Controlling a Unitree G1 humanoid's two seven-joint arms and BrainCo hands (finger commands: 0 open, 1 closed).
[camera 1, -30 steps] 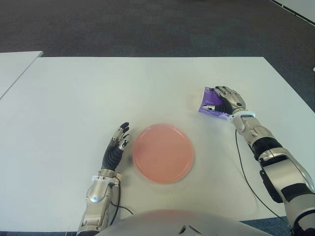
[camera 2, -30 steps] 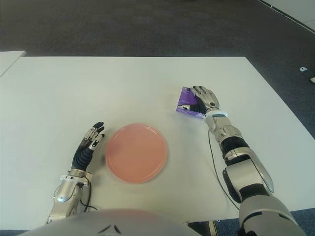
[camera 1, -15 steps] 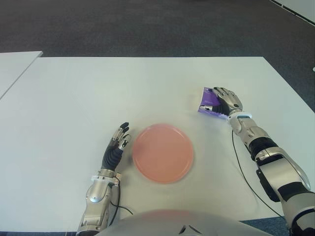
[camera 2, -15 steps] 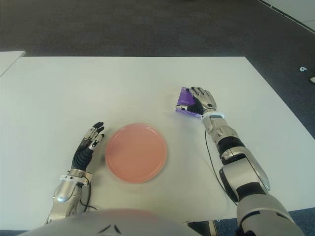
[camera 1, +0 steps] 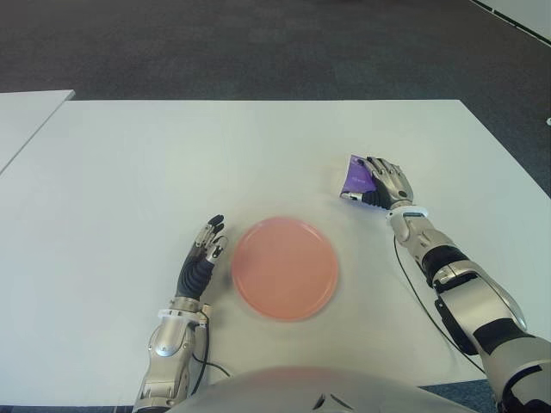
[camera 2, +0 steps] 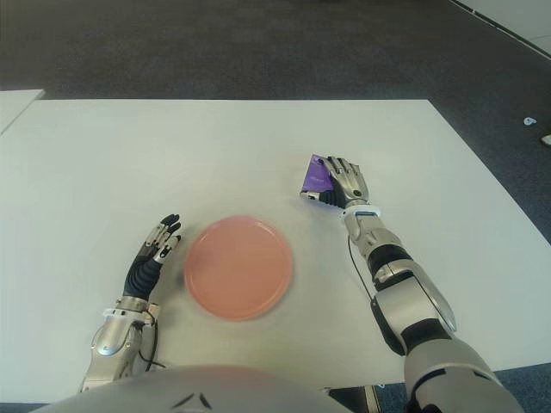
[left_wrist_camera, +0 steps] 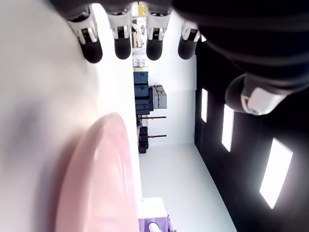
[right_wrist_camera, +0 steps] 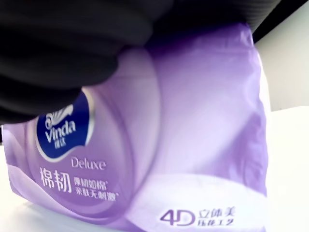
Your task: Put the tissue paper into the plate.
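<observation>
The right robot hand point(camera 1: 385, 182) is open around the purple tissue pack point(camera 1: 354, 175), on the white bench point(camera 1: 172, 163) well right of the pink plate point(camera 1: 285, 268). The pack looks light, soft and slick-wrapped, best held across its flat faces. The left robot hand point(camera 1: 203, 254), fingers relaxed, shows just left of the plate.

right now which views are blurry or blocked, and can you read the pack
Right wrist view: pack fills the frame, print readable, dark fingers blurred on top. Left wrist view: plate a soft smear, bright ceiling lights behind. Eye views: evenly lit, plate slightly soft.
</observation>
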